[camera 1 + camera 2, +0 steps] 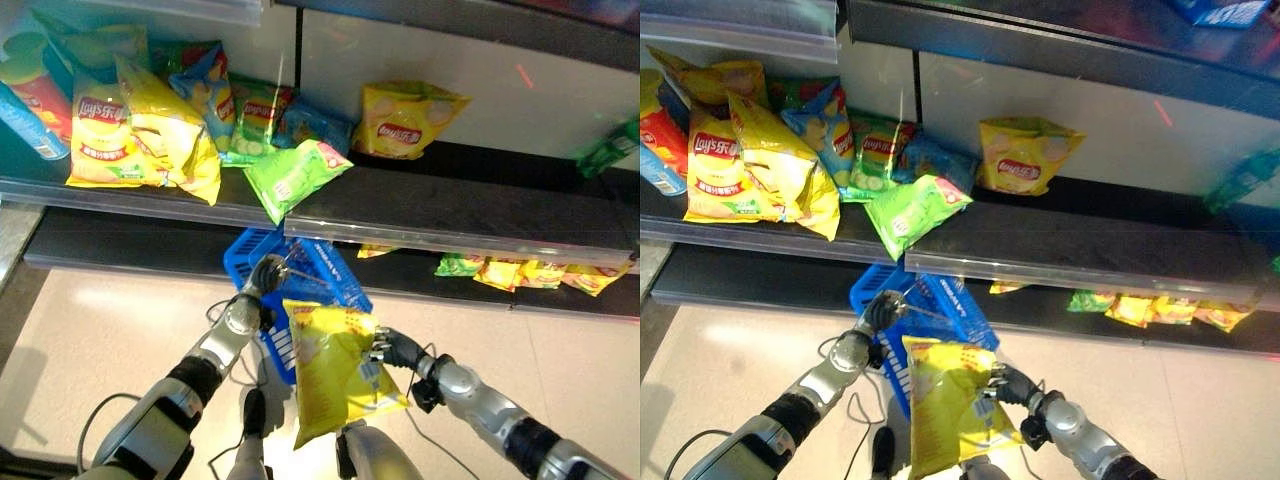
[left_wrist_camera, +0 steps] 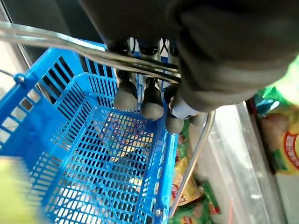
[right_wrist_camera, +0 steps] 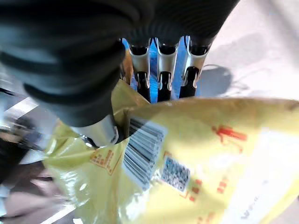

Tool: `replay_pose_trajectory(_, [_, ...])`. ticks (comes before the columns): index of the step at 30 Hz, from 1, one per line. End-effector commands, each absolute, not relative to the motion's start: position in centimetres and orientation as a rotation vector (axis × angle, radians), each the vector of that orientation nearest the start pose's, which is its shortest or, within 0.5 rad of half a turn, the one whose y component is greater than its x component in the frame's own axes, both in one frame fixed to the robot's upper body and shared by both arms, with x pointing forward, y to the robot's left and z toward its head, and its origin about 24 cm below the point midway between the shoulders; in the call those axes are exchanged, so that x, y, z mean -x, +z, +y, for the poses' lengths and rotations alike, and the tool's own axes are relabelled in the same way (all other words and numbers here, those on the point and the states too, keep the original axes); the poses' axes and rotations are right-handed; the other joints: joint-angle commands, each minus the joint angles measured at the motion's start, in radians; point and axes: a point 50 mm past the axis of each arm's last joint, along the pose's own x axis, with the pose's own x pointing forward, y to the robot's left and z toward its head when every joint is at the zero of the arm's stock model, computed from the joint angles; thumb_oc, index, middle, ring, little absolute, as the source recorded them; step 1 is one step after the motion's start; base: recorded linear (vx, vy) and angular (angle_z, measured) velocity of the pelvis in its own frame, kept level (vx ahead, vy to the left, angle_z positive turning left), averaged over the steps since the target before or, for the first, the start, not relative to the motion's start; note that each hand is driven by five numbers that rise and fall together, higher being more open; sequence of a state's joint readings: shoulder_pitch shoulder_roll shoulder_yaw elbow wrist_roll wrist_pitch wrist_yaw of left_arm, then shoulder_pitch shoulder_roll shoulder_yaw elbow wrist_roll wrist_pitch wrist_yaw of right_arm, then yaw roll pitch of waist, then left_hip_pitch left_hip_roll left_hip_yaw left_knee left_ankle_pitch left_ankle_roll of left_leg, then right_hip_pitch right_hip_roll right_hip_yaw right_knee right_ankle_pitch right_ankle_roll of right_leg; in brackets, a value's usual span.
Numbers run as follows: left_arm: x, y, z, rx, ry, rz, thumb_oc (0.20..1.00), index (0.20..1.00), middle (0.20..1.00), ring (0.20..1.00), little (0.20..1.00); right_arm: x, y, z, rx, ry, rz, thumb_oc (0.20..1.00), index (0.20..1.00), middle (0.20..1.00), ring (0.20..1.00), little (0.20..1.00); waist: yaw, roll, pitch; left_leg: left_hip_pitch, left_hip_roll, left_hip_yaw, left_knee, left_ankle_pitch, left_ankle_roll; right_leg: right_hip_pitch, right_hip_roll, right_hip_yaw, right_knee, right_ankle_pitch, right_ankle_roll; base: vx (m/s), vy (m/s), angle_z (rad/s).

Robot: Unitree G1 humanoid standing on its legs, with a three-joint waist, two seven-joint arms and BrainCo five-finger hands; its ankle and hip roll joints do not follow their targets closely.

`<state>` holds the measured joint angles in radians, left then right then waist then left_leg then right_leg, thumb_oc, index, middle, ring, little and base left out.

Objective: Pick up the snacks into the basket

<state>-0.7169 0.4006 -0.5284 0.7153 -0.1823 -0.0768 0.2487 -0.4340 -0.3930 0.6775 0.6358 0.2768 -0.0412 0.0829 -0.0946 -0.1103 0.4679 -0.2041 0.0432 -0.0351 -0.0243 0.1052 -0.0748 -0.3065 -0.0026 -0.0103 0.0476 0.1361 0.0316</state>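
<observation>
Left hand (image 1: 266,274): curled round the wire handle (image 2: 70,46) of the blue basket (image 1: 300,290), carrying it just below the shelf edge.
Basket: hanging under that hand, open top tilted toward the right hand; almost bare inside, mesh floor showing through.
Yellow bag (image 1: 338,368): task's thing, pinched along 1 side edge by the right hand, hanging just beside and slightly over the basket's near rim, not yet inside.
Look of the bag: glossy yellow foil, puffed with air, crinkled where gripped; barcode and small red print on the back panel in the right wrist view.
Right hand (image 1: 392,348): fingers and thumb closed on the bag's edge, bag dangling away from the palm toward the left hand.
Risk 1: slick foil sliding out of a thin edge pinch, dropping to the floor short of the basket.
Risk 2: wide bag catching on the near rim or the wire handle, then tipping outward on release.
Risk 3: basket swinging on its handle if nudged, moving the opening away.
Shelf (image 1: 450,215) beyond both hands: more snack bags waiting.
</observation>
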Motion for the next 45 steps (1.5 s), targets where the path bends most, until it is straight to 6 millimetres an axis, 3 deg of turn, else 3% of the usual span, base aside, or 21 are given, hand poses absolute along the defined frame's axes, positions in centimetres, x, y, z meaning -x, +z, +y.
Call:
replay_pose_trajectory(1, [-37.4, 15.1, 10.6, -0.389, -0.145, -0.338, 0.200, 0.200, 0.200, 0.200, 0.200, -30.0, -1.0, -10.2, 0.518, 0.549, 0.243, 0.200, 0.200, 0.200, 0.200, 0.200, 0.031, -0.006, -0.051, -0.053, 0.011, -0.039, 0.062, -0.057, -0.022, -0.051, -0.084, 0.041, 0.121, -0.103, 0.127, -0.01, -0.011, 0.07])
replay_pose_trajectory(8, [-36.5, 16.7, 7.0, -0.291, -0.226, -0.411, 0.200, 0.200, 0.200, 0.200, 0.200, -31.6, -2.1, -8.9, 0.592, 0.440, 0.324, 0.200, 0.200, 0.200, 0.200, 0.200, 0.058, 0.015, -0.040, -0.068, 0.007, -0.055, 0.057, -0.051, -0.019, -0.064, -0.091, 0.029, 0.125, -0.098, 0.127, 0.00, -0.007, 0.10])
replay_pose_trajectory(13, [-35.2, 17.6, 5.1, -0.256, -0.301, -0.468, 0.200, 0.200, 0.200, 0.200, 0.200, -32.8, -1.4, -8.3, 0.657, 0.398, 0.324, 0.200, 0.200, 0.200, 0.200, 0.200, 0.078, 0.037, -0.030, -0.078, -0.001, -0.067, 0.058, -0.051, -0.017, -0.069, -0.094, 0.023, 0.129, -0.100, 0.124, 0.00, 0.000, 0.10])
replay_pose_trajectory(16, [-33.3, 17.5, 4.2, -0.226, -0.389, -0.509, 0.200, 0.200, 0.200, 0.200, 0.200, -34.3, 0.1, -8.8, 0.580, 0.302, 0.315, 0.200, 0.200, 0.200, 0.200, 0.200, 0.096, 0.061, -0.021, -0.085, -0.009, -0.077, 0.056, -0.050, -0.013, -0.075, -0.098, 0.016, 0.133, -0.103, 0.123, 0.00, 0.001, 0.09])
replay_pose_trajectory(25, [-29.4, 15.0, 4.3, -0.266, -0.615, -0.484, 0.200, 0.200, 0.200, 0.200, 0.200, -37.5, 5.1, -9.7, 0.454, 0.174, 0.193, 0.200, 0.200, 0.200, 0.200, 0.200, 0.131, 0.098, -0.009, -0.095, -0.024, -0.077, 0.063, -0.056, -0.005, -0.090, -0.108, 0.015, 0.139, -0.104, 0.123, 0.00, 0.006, 0.03])
replay_pose_trajectory(35, [-27.2, 12.4, 5.5, -0.303, -0.758, -0.384, 0.200, 0.200, 0.200, 0.200, 0.200, -39.0, 7.9, -11.3, 0.368, 0.078, 0.128, 0.209, 0.209, 0.209, 0.209, 0.209, 0.146, 0.115, -0.004, -0.107, -0.034, -0.074, 0.071, -0.061, -0.001, -0.097, -0.116, 0.017, 0.141, -0.106, 0.125, 0.00, 0.000, 0.00])
replay_pose_trajectory(36, [-27.1, 11.9, 5.7, -0.308, -0.766, -0.362, 0.200, 0.200, 0.200, 0.200, 0.200, -39.2, 8.2, -11.6, 0.357, 0.065, 0.119, 1.000, 1.000, 1.000, 1.000, 1.000, 0.147, 0.116, -0.003, -0.107, -0.035, -0.073, 0.072, -0.063, 0.001, -0.098, -0.118, 0.016, 0.143, -0.106, 0.126, 0.00, 0.000, 0.00])
replay_pose_trajectory(45, [-27.5, 12.1, 6.5, -0.282, -0.708, -0.359, 0.200, 0.200, 0.200, 0.200, 0.200, -38.7, 6.9, -12.4, 0.361, 0.035, 0.166, 1.000, 1.000, 1.000, 1.000, 1.000, 0.149, 0.115, -0.014, -0.105, -0.042, -0.076, 0.079, -0.070, 0.005, -0.091, -0.125, 0.015, 0.144, -0.106, 0.129, 0.00, 0.000, 0.00])
